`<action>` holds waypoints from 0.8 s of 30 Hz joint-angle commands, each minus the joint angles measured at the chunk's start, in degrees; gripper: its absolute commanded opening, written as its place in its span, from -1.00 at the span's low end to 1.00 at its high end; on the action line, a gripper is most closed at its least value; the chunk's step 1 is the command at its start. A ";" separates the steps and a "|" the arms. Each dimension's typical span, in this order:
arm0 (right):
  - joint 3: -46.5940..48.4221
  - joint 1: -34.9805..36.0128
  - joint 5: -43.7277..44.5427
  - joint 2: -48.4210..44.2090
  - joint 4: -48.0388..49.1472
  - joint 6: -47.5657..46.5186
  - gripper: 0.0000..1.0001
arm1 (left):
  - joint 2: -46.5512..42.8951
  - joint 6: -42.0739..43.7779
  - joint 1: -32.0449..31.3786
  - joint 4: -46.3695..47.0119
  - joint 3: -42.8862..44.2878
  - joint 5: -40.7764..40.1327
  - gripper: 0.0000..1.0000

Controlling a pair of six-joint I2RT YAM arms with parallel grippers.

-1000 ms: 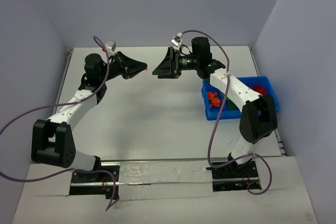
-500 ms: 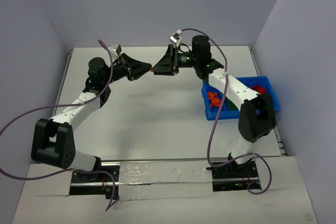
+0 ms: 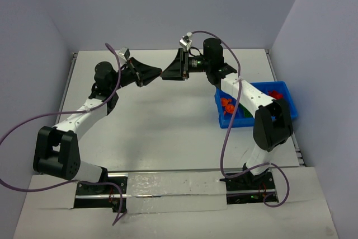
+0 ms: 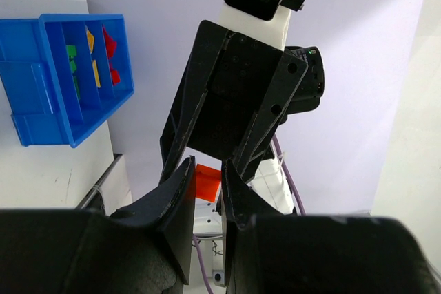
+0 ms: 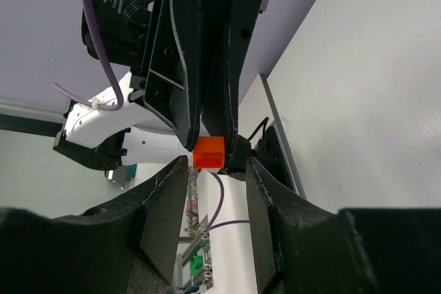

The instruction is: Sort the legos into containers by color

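At twelve o'clock above the white table (image 3: 168,132), mid-air handover. Left gripper (image 4: 207,191) clamped on a small orange square plastic lego brick (image 5: 209,153). Right gripper (image 5: 212,177) meets it tip to tip, jaws apart, flanking the brick with gaps either side. I judge the pass is half made. Next: right pinches squarely, left lets go, then I carry it to the shallow bright-blue plastic bin (image 3: 291,107) at three o'clock, beside its orange pieces (image 3: 226,104).

Left tool (image 3: 159,73) and right tool (image 3: 165,75) tip to tip above far counter (image 3: 168,132), brick (image 5: 209,152) pinched by left, slim gaps to right's fingers (image 5: 165,197), open counter between arms, bin (image 3: 222,121) under right arm (image 3: 246,92), walls (image 3: 168,9) behind and beside.
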 commanded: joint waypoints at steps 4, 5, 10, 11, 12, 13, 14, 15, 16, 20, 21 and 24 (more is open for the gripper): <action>1.29 0.64 -1.03 0.37 3.56 0.71 -0.14 | -0.26 0.32 -0.75 1.83 -0.61 -1.31 -1.00; 1.24 0.63 -0.98 0.39 3.67 0.81 -0.15 | -0.23 0.45 -0.82 1.70 -0.67 -1.40 -1.00; 0.77 0.72 -0.69 0.36 4.27 1.33 -0.25 | -0.26 0.94 -1.02 1.04 -0.87 -2.09 -1.00; 0.77 0.72 -0.68 0.41 4.38 1.49 -0.27 | -0.26 0.90 -1.02 1.03 -0.87 -2.21 -1.00; 0.77 0.72 -0.65 0.48 4.49 1.66 -0.29 | -0.29 0.92 -1.05 1.02 -0.84 -2.28 -1.00; 0.79 0.72 -0.58 0.55 4.55 1.78 -0.31 | -0.35 1.08 -1.13 0.94 -0.77 -2.32 -1.00; 0.85 0.72 -0.52 0.61 4.55 1.78 -0.32 | -0.35 1.19 -1.19 0.71 -0.71 -2.44 -1.00; 0.86 0.72 -0.51 0.62 4.55 1.78 -0.35 | -0.35 1.21 -1.20 0.67 -0.70 -2.46 -1.00; 0.79 0.72 -0.44 0.62 4.48 1.78 -0.38 | -0.42 1.62 -1.20 0.26 -0.63 -2.60 -1.00; 0.59 0.72 -0.25 0.62 4.61 1.90 -0.55 | -0.58 2.51 -1.29 -0.95 -0.96 -3.28 -1.00; 0.59 0.72 -0.24 0.57 4.63 1.90 -0.61 | -0.61 2.78 -1.23 -1.25 -0.96 -3.39 -0.98; 0.32 0.72 -0.24 0.26 4.61 1.69 -0.82 | -0.69 4.02 -1.27 -3.24 -0.66 -3.79 -0.47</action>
